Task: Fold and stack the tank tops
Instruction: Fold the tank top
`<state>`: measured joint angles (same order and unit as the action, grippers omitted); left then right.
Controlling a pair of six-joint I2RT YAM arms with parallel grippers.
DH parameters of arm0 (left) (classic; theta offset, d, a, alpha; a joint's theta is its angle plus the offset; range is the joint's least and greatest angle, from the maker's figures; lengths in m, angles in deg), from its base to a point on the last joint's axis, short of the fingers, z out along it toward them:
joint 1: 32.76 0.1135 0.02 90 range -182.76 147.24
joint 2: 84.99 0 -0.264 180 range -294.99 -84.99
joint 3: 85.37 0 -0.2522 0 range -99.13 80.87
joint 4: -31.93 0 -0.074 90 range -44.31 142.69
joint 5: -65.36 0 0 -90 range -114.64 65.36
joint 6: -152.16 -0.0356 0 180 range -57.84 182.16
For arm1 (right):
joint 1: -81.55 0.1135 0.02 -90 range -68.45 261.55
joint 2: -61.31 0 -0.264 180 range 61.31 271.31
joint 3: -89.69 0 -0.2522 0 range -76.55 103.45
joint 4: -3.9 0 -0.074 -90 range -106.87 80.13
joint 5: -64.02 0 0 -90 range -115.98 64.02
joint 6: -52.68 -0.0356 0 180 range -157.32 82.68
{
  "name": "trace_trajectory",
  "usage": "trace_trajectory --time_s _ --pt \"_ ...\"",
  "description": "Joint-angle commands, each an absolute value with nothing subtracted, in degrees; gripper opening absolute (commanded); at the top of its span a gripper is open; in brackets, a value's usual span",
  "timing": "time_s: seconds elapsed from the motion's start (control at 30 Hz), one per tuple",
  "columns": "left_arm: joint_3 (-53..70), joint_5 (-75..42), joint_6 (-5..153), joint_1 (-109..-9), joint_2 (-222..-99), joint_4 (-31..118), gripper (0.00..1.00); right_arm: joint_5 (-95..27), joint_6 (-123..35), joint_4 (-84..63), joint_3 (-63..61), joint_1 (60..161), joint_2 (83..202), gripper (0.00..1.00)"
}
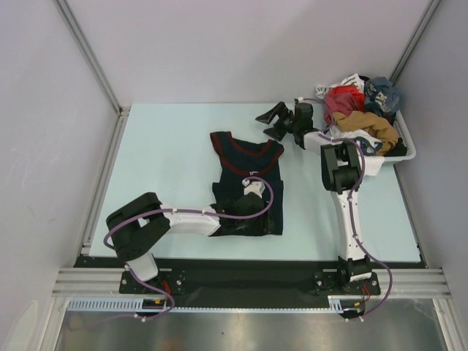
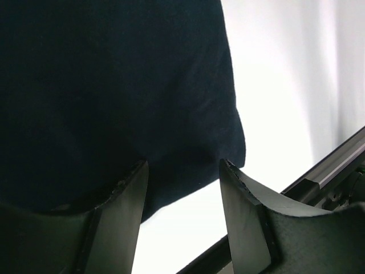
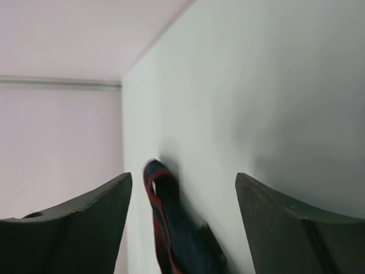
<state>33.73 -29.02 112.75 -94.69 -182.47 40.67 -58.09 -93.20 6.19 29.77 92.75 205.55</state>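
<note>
The desk (image 1: 168, 146) is pale mint, smooth and matte. It sits in a booth of plain grey-white walls (image 1: 219, 44) edged with ribbed aluminium rails (image 1: 95, 183), and a black strip (image 1: 241, 272) runs along the near side at 6 o'clock.

The navy tank top (image 1: 245, 157) lies flat near the middle of the desk, neck toward 12 o'clock and hem toward 6. It is a soft, dull knit with maroon trim (image 1: 228, 167) round the neckline and armholes.

At 2 o'clock a white plastic basket (image 1: 407, 155) with rounded corners holds a crumpled heap of clothes (image 1: 344, 99) in red, tan, denim blue and white.

The 2 arms have white shells and black joints, with a purple cable (image 1: 355, 219) looped alongside.

The left arm (image 1: 190, 216) reaches over the top's lower half. Its jaws stand partway apart at the hem near the garment's 5 o'clock corner, with dark cloth lying across the gap, not pinched.

The right arm (image 1: 344, 190) stretches toward 12 o'clock. Its jaws are spread wide and empty over bare desk, near the shoulder strap at the garment's 1 o'clock.
</note>
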Motion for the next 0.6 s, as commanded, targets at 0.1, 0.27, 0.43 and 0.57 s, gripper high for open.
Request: trace_trajectory --time_s 0.1,0.27,0.43,0.57 --pt "36.92 -25.96 113.93 -96.48 -184.75 48.85 0.59 -63.60 -98.77 8.43 49.97 90.26 212.83 0.84" --pt "35.87 -27.18 113.05 -96.57 -182.39 50.87 0.60 -62.63 -90.94 -3.26 53.62 88.50 208.09 0.93" --pt "32.36 -30.08 110.77 -96.57 -178.78 56.40 0.62 -58.07 -79.37 -18.60 43.71 87.88 194.41 0.92" --pt "30.59 -30.88 109.97 -96.39 -176.76 58.78 0.62 -52.96 -75.91 -24.19 25.04 87.88 182.82 0.97"
